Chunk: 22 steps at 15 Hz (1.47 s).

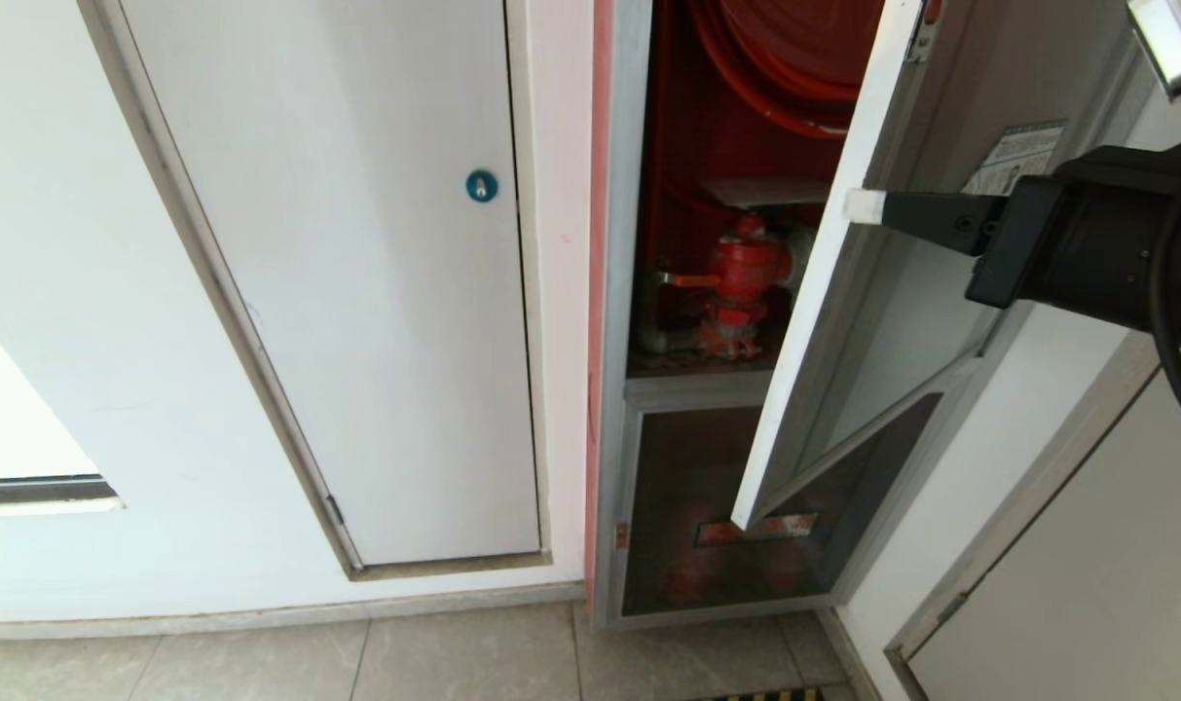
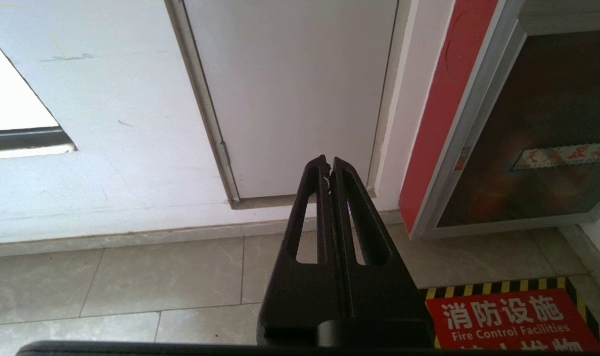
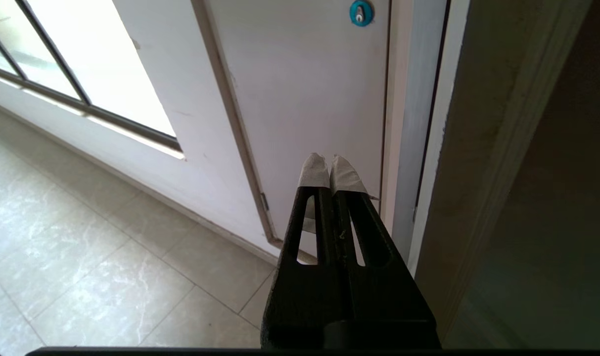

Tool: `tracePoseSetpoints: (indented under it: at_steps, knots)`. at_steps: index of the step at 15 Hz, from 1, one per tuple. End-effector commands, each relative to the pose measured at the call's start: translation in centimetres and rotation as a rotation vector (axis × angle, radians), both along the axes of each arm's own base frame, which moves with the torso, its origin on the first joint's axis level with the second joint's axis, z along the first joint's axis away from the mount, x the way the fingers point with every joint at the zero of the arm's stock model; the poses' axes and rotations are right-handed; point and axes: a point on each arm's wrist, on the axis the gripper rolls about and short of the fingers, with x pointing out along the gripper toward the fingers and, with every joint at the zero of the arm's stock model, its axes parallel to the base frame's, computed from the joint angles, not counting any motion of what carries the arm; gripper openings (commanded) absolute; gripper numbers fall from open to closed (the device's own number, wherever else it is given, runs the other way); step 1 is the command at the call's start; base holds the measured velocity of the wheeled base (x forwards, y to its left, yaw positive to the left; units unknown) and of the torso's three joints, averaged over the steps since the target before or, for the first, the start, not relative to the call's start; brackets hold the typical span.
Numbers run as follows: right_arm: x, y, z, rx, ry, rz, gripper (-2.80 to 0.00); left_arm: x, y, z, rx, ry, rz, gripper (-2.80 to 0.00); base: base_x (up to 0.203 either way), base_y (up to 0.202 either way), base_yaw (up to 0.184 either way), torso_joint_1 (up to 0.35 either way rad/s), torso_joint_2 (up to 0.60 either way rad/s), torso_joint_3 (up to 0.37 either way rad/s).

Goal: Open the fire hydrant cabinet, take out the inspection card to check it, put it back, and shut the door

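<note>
Your left claw [image 2: 328, 165] is pinched shut, parked low over the floor tiles [image 2: 131, 282]. Right of the white door [image 1: 356, 292], the fire hydrant cabinet [image 1: 726, 282] stands open (red valve [image 1: 741, 282] showing), its door [image 1: 824, 292] swung out ajar with your right claw [image 1: 863, 206], tips closed and holding nothing, at its edge.

- The right gripper [image 1: 865, 206] reaches out level from the right, its white-taped fingertips [image 3: 324, 170] pressed together.
- The left gripper [image 2: 328, 165] hangs low, closed, pointing forward and down.
</note>
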Motion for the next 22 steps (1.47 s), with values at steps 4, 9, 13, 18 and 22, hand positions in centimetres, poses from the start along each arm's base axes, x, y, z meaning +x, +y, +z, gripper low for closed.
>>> tracePoseSetpoints:
  at_steps: [4,9,13,18,22]
  knots:
    - [2.1,1.8,-0.3,-0.016,0.014,-0.018,-2.8,0.0,0.0,0.0,0.0,-0.002,0.0,-2.8,0.0,0.0,0.0,0.0,0.0,0.0]
    - [3.3,2.7,-0.7,-0.072,-0.006,-0.091,-2.8,0.0,0.0,0.0,0.0,-0.002,0.0,-2.8,0.0,0.0,0.0,0.0,0.0,0.0]
    - [3.4,2.7,-0.7,-0.073,-0.008,-0.138,-2.8,0.0,0.0,0.0,0.0,-0.002,0.0,-2.8,0.0,0.0,0.0,0.0,0.0,0.0]
    - [3.5,2.6,-0.4,-0.068,-0.011,-0.188,-2.8,0.0,0.0,0.0,0.0,-0.002,0.0,-2.8,0.0,0.0,0.0,0.0,0.0,0.0]
    - [3.5,2.5,-0.3,-0.064,-0.015,-0.206,-2.8,0.0,0.0,0.0,0.0,-0.002,0.0,-2.8,0.0,0.0,0.0,0.0,0.0,0.0]
